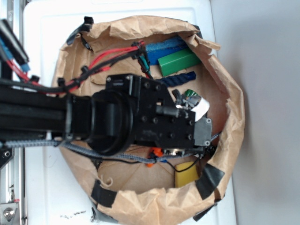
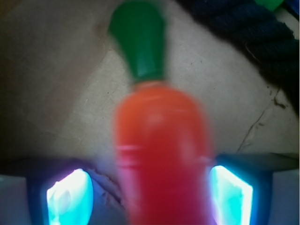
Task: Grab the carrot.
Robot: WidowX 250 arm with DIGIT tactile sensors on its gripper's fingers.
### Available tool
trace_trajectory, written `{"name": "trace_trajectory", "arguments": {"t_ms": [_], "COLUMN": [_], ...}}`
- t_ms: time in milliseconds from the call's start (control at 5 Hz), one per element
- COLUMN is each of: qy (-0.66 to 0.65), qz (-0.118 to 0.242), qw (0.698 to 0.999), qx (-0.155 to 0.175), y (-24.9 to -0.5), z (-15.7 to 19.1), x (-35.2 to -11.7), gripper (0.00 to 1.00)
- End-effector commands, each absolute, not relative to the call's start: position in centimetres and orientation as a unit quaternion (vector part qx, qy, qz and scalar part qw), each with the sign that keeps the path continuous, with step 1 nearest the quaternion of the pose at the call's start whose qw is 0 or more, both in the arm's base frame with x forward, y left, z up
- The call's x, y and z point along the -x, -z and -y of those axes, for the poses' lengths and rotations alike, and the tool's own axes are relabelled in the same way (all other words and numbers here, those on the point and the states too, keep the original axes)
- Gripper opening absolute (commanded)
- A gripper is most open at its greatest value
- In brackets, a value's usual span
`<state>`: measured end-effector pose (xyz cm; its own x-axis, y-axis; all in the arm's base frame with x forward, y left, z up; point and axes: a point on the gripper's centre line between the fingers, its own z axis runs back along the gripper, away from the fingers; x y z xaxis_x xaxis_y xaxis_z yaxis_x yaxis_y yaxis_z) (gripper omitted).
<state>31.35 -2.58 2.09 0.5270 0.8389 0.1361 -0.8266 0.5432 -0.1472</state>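
The carrot (image 2: 161,140) fills the middle of the wrist view, glossy orange with its dark green stem pointing away from me. It lies on brown paper between my two fingers. My gripper (image 2: 150,197) is open around it: a gap shows beside the left pad (image 2: 68,197), while the right pad (image 2: 232,194) sits close to the carrot's side. In the exterior view the gripper (image 1: 180,117) hangs over the paper nest and hides most of the carrot (image 1: 191,93); only its green stem pokes out.
A green block (image 1: 179,61) and a blue sponge (image 1: 164,47) lie at the nest's far side, with a dark blue rope (image 1: 180,78) (image 2: 253,33) near the stem. A yellow block (image 1: 186,176) sits at the near side. Crumpled paper walls (image 1: 234,117) ring everything.
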Motion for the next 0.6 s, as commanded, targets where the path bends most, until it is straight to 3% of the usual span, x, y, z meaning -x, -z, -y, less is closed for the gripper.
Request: {"name": "trace_trajectory", "arguments": {"t_ms": [0, 400], "qy": [-0.452, -0.396], "qz": [0.126, 0.105], "qw": [0.881, 0.906], "qx": [0.066, 0.106], "y": [-4.3, -12.2], "z": [2.5, 2.0], "x": [-31.4, -29.0], "gripper": [0.00, 0.00]}}
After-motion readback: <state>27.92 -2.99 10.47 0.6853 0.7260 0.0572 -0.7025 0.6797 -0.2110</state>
